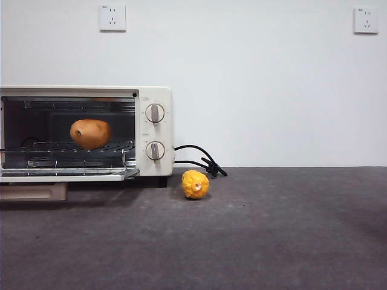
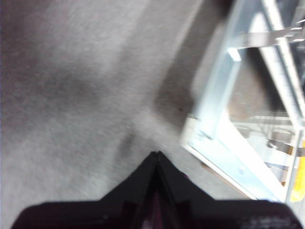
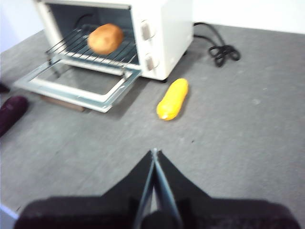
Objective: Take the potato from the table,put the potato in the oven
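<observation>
The orange-brown potato [image 1: 91, 133] [image 3: 105, 38] lies on the wire rack inside the cream-white oven [image 1: 154, 96] [image 3: 169, 28], whose glass door [image 1: 66, 174] [image 3: 81, 88] hangs open and flat. In the left wrist view my left gripper [image 2: 156, 155] is shut and empty over the grey table [image 2: 71, 95], close beside the open door [image 2: 238, 133]. My right gripper [image 3: 154, 151] is shut too, holding nothing, back from the oven over the table [image 3: 248, 133]. Neither arm shows in the front view.
A yellow bumpy item [image 1: 195, 183] [image 3: 172, 99] lies on the table in front of the oven's knob side. The black cord [image 1: 202, 162] [image 3: 221, 50] coils beside the oven. A dark purple object [image 3: 10, 113] lies near the open door's far side.
</observation>
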You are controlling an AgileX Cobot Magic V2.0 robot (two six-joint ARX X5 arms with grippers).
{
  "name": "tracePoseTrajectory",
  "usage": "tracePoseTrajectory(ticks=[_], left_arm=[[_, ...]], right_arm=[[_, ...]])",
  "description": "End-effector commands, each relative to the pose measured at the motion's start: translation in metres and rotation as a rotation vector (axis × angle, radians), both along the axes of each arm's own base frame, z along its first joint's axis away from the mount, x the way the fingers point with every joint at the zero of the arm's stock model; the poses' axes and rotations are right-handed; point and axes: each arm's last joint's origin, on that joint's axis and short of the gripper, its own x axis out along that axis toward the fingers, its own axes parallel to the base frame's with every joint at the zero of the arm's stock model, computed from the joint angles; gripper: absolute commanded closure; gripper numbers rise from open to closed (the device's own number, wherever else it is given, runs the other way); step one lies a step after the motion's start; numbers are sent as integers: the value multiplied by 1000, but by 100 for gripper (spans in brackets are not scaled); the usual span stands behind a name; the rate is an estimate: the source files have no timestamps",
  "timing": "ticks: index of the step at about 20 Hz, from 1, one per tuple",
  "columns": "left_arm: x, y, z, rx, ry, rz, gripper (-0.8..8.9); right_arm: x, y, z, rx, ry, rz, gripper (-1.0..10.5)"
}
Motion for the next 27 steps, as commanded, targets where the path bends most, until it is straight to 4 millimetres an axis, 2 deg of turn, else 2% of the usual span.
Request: tracePoseTrajectory(ticks=[1,9,23,27], left_arm=[[4,-2,-9,-17,8,-4,822],[22,-7,-9,-71,-48,5,822],[36,-5,9,-134,-119,-12,822],[42,-3,19,-174,-176,-42,821]], right_arm=[[1,0,-1,19,5,-29,949],[1,0,-1,26,5,-47,949],[1,-1,-1,34,4,-66,949],[1,-1,-1,34,4,-66,949]])
